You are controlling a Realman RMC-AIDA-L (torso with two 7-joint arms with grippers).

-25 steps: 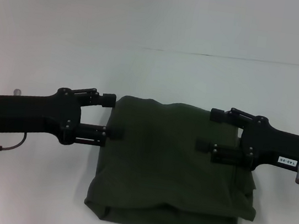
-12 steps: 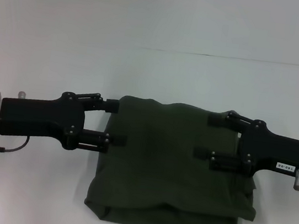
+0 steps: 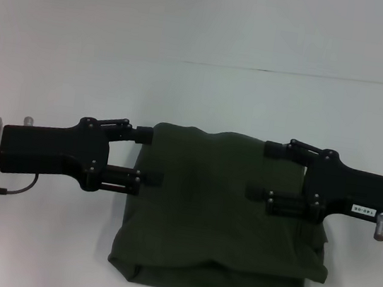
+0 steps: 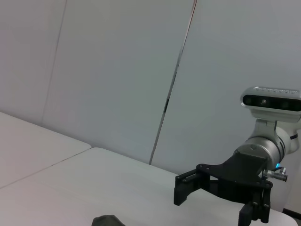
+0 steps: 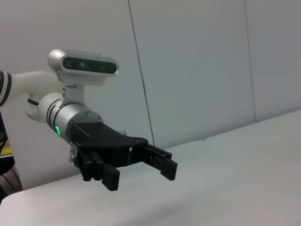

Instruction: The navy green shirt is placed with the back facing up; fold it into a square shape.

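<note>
**Shirt nearly squared, both grippers spread above its far edge**

The large dark olive-green short-sleeved shirt of soft matte fabric [image 3: 223,219] lies on the plain white counter [image 3: 198,94], directly in front of the robot. It is already gathered into a compact, roughly rectangular bundle: a top layer is doubled over, and a second layer peeks out as a strip along the shirt's near edge. No sleeves stick out, so the side folds and at least one lengthwise fold look done. What seems left is tidying: the near edges do not line up, the near-left corner sags outward, and the outline is more oblong than square, so one more fold or an alignment may be needed.

The black left gripper [image 3: 144,155] sits at the shirt's far-left corner, its fingers [image 3: 145,176] spread apart, one by the far edge and one over the left border. The black right gripper [image 3: 265,171] mirrors it at the shirt's far-right corner, fingers likewise parted with no cloth pinched between them. Whether the fingertips touch the fabric or hover just above it is hard to tell from the head view. The right wrist view confirms the left gripper's fingers stand open; the left wrist view shows the right gripper open too.

No containers are in sight, only the shirt on the counter
</note>
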